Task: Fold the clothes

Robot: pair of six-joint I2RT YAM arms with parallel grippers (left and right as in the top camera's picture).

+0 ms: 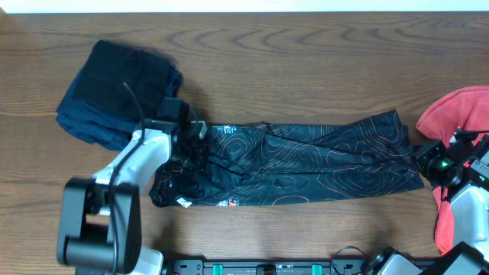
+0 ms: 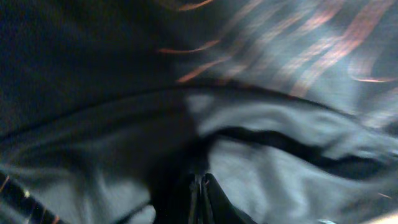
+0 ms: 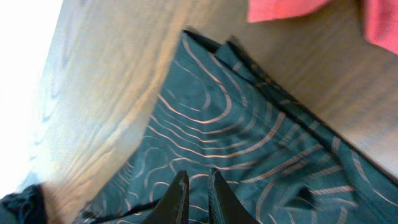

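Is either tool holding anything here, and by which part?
The left tool pinches the black jersey near its left end. The right tool sits at the jersey's right end; whether it grips cannot be told.

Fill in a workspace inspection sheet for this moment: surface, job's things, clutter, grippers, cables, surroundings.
Surface: brown wooden table, grain visible.
Job's things: black jersey lies as a long strip across the middle; coral-red T-shirt lies crumpled at the right edge.
Clutter: dark blue folded pile at the far left.
Grippers: left gripper shut on the jersey's left end; right gripper over its right end, jaws a narrow gap apart, holding nothing.
Cables: thin black cable arcs over the left arm.
Surroundings: white strip beyond the far table edge; otherwise nothing seen.
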